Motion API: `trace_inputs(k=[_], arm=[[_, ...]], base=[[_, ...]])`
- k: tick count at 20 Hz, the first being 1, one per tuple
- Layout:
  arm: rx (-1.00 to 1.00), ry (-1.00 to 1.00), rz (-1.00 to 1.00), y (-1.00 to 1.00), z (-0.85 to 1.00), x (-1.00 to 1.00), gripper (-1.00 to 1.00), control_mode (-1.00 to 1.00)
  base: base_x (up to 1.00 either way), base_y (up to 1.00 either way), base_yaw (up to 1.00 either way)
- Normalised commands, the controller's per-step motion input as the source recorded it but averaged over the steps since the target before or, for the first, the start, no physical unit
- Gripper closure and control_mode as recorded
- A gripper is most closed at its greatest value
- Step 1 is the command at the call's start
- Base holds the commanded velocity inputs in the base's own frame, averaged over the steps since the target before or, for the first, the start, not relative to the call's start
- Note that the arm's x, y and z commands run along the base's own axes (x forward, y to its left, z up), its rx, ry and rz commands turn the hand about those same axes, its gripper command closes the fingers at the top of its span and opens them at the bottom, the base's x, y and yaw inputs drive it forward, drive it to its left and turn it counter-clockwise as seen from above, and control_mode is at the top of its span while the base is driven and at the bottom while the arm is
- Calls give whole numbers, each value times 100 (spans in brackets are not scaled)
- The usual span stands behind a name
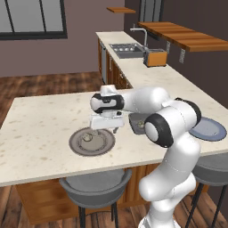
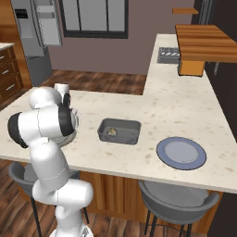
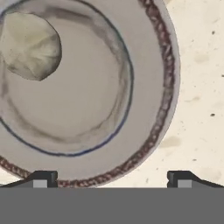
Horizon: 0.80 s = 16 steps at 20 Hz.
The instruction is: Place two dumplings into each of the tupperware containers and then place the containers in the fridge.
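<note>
From the left base view, a pale speckled tabletop (image 1: 40, 129) carries a round grey plate (image 1: 78, 147) with one dumpling (image 1: 87, 137) resting on it. The end effector (image 1: 105, 129) hangs just above that plate, its jaws hard to make out here. Just beyond the plate, partly hidden by the white arm, sits a dark grey tupperware container (image 1: 135, 121) with something pale inside. A flat blue-grey plate (image 1: 213, 129) lies further along, past the container.

From the right base view, the same container (image 2: 119, 131) is plain to see beside the grey plate, which the arm mostly covers. It holds one dumpling (image 2: 112, 132). The blue-grey plate (image 2: 181, 153) lies on the container's far side from the arm. The fridge (image 2: 39, 28) stands well behind the plate, across the floor. A second container cannot be seen from here.

From the hand view, the camera looks straight down on the grey plate (image 3: 148, 87). The end effector (image 3: 112, 179) has its two finger tips spread wide apart, holding nothing and touching nothing. The dumpling (image 3: 29, 46) lies on the plate, off to one side of the jaws.

As a judgement, the task is at an early stage: one dumpling is packed, more need moving, and no container has gone to the fridge.
</note>
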Motion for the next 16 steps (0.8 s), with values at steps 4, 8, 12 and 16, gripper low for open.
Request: trace_inputs(k=[4,8,12,16], arm=[[-4,6,0,36,-4,0,-100,-100],[-4,3,0,44,-12,3,-100,-100],[-4,-3,0,68,-36,32,-100,-100],[2,-23,0,20,-34,10,-100,-100]], base=[[0,0,0],[0,0,0],[0,0,0],[0,0,0]])
